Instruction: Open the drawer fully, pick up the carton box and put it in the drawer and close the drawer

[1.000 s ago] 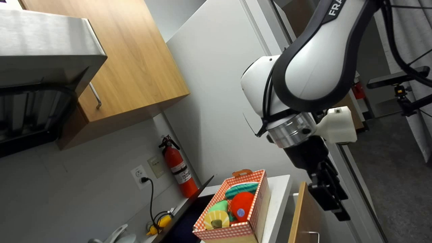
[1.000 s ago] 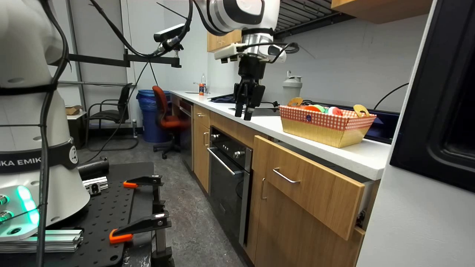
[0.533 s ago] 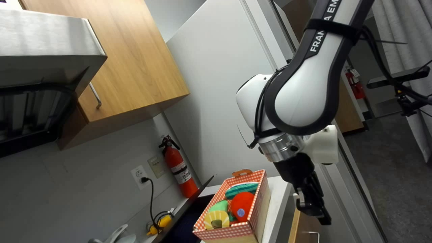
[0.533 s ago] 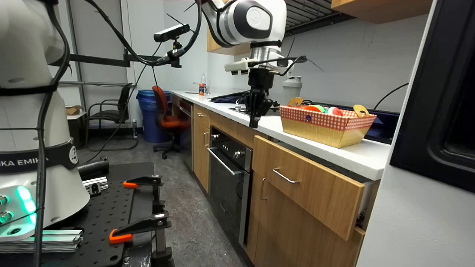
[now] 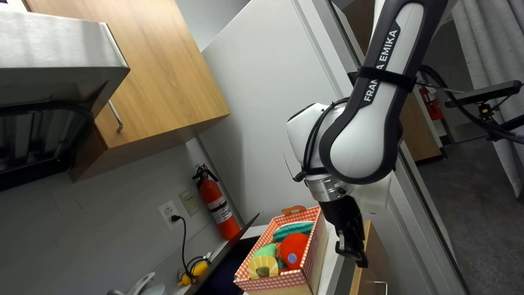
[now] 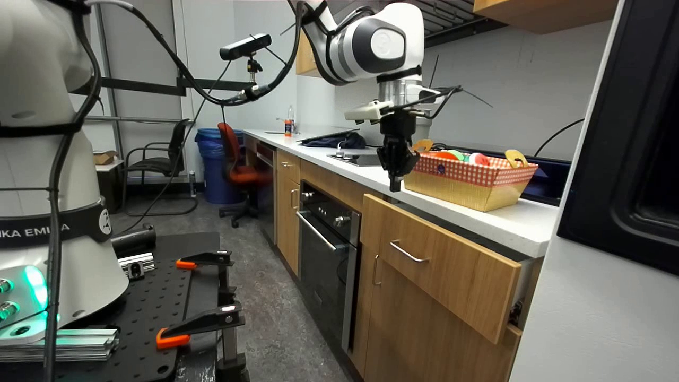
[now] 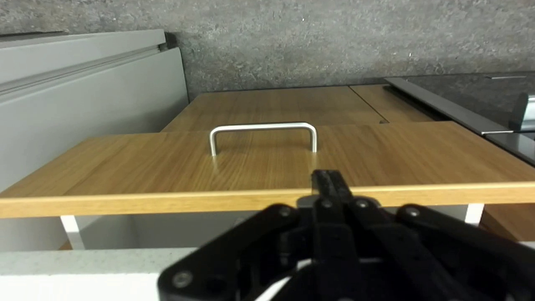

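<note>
Wrist view shows the gripper (image 7: 327, 173) with its fingers together, nothing between them, over the front of the partly open drawer (image 7: 234, 171); whether they touch, it cannot be told. The carton box (image 6: 467, 183) stands upright on the white counter (image 6: 530, 223), behind the drawer's front. It is probably light, but its thin walls may bend, and the toys (image 5: 294, 248) inside could roll. The best hold seems to be the rim at the middle of a long wall, pinched gently.
</note>
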{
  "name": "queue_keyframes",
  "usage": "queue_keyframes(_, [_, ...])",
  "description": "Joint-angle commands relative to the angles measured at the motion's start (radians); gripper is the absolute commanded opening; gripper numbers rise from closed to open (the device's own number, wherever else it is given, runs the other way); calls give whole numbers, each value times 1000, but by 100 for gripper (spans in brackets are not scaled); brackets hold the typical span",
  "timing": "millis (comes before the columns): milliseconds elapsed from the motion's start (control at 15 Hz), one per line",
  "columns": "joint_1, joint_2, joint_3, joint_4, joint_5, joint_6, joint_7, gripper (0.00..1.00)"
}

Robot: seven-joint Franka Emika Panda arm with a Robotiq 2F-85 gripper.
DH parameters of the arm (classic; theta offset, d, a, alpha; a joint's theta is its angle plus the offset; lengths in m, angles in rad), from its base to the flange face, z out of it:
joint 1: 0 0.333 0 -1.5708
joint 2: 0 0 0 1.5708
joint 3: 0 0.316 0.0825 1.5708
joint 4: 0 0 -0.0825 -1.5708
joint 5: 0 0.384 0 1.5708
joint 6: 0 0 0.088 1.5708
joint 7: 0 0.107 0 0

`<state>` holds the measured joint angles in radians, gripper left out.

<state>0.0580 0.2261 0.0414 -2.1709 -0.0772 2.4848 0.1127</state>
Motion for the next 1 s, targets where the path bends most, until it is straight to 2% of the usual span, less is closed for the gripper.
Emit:
queue_keyframes(0, [13,82,-21,75,-21,43,34,0])
queue_keyframes(933, [19,258,-40,229,-7,64,23,0])
